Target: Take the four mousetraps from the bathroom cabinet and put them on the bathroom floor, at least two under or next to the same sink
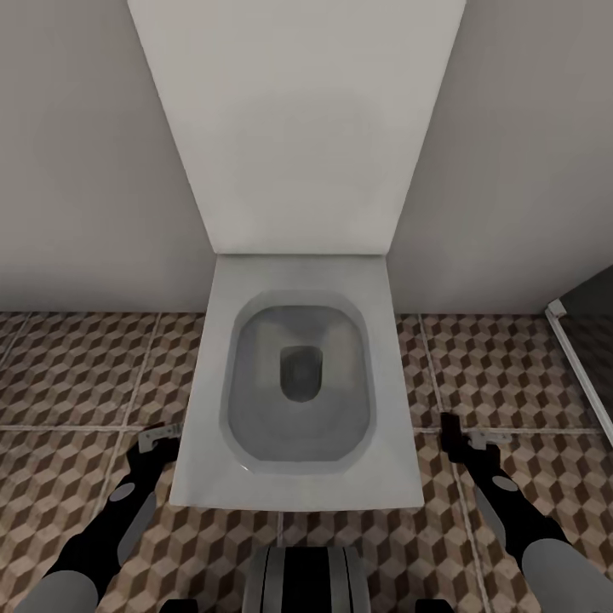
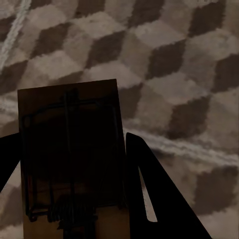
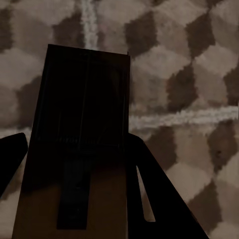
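A bathroom seen from above: a pale wall, then the bathroom floor (image 1: 77,375) of cube-patterned brown and beige tiles, with a white toilet (image 1: 298,392), lid raised, square in the middle of the head view. No sink or cabinet is visible here, and the step in hand appears to be setting two traps down beside the toilet; doing it well likely means keeping both arms low and level, steering clear of the toilet's sides, and releasing only once the traps are close to the floor. The robot's two dark arms reach forward on either side of the bowl. The left gripper (image 1: 158,439) sits just beside the toilet's front left corner and the right gripper (image 1: 477,441) lies off its front right corner. Each is clamped on a mousetrap. In the left wrist view, the left mousetrap (image 2: 69,159), a tan board with a black wire frame, lies between the two dark fingers (image 2: 164,199), jutting forward past their tips above the tiles. In the right wrist view, the right mousetrap (image 3: 79,144) is gripped the same way, its far end extending beyond the fingers over a pale grout line (image 3: 184,117).
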### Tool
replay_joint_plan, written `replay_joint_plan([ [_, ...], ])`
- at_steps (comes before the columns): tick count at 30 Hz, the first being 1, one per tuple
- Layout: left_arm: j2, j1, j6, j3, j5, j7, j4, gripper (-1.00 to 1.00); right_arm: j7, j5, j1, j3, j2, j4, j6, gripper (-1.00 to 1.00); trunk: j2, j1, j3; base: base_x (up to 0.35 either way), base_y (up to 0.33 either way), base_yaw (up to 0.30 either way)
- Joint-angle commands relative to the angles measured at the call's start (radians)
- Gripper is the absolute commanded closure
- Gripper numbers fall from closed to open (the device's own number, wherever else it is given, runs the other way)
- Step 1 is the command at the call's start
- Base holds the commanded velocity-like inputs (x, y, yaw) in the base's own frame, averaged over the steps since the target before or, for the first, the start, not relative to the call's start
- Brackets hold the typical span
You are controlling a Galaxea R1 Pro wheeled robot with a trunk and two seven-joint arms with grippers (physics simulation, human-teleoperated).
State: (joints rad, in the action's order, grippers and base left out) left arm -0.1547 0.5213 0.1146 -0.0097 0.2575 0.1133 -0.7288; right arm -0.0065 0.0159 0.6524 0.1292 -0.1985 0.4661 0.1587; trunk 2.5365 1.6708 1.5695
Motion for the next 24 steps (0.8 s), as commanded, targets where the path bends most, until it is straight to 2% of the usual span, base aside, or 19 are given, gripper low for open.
replay_joint_plan([
  [1,-0.002,0.000,0.003,-0.003,0.004,0.006,0.000,1.00,0.000,0.000,0.002,0.000,0.002,0.002,0.003,1.00,0.000,0.000,0.000,0.000,0.000,0.000],
  [12,-0.002,0.002,0.006,-0.003,0.005,0.006,-0.006,1.00,0.000,-0.014,0.006,-0.019,0.006,0.006,0.002,1.00,0.000,0.000,0.000,0.000,0.000,0.000],
  [20,0.005,0.002,0.005,-0.003,0.005,0.006,-0.005,1.00,0.000,-0.014,0.006,-0.022,0.006,0.006,0.002,1.00,0.002,0.003,0.031,0.000,0.000,0.000],
  [24,0.006,0.002,0.005,-0.004,0.006,0.005,-0.006,1.00,0.000,-0.014,0.006,-0.022,0.006,0.006,0.002,1.00,0.002,0.003,0.031,0.000,0.000,0.000],
])
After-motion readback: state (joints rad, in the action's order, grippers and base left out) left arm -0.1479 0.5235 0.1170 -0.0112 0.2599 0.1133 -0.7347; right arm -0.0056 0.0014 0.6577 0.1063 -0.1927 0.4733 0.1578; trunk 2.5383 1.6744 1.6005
